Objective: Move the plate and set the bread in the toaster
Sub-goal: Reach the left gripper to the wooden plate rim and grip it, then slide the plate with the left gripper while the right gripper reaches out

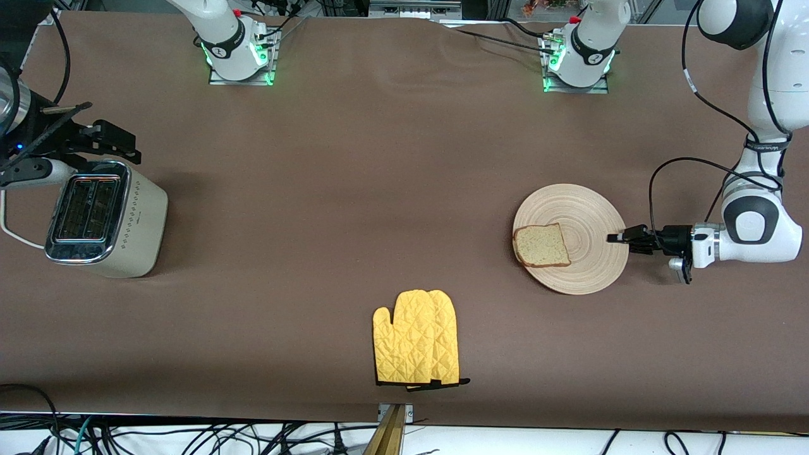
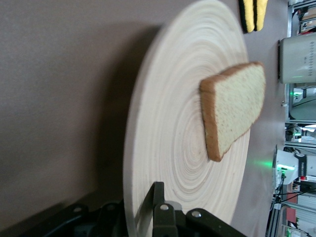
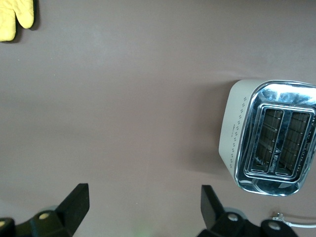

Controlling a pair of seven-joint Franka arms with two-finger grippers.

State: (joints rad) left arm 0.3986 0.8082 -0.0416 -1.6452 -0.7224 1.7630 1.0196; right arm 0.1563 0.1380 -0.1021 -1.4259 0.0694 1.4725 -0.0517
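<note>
The round light-wood plate [image 1: 588,215] lies toward the left arm's end of the table, with the bread [image 1: 541,245] on the part of it nearer the middle of the table. My left gripper [image 1: 616,237] is shut on the plate's rim. In the left wrist view one finger [image 2: 158,197] lies on top of the plate [image 2: 177,123] and the other is under it; the bread [image 2: 232,108] shows farther along. The cream toaster [image 1: 104,218] stands at the right arm's end. My right gripper [image 1: 107,142] hangs open and empty over the table beside the toaster [image 3: 271,138], its fingers wide apart [image 3: 143,197].
A yellow oven mitt [image 1: 417,346] lies near the table's front edge, mid-table; it also shows in the right wrist view [image 3: 17,17]. The toaster's white cord [image 1: 12,234] trails off the table's end. The arm bases [image 1: 240,50] stand along the back edge.
</note>
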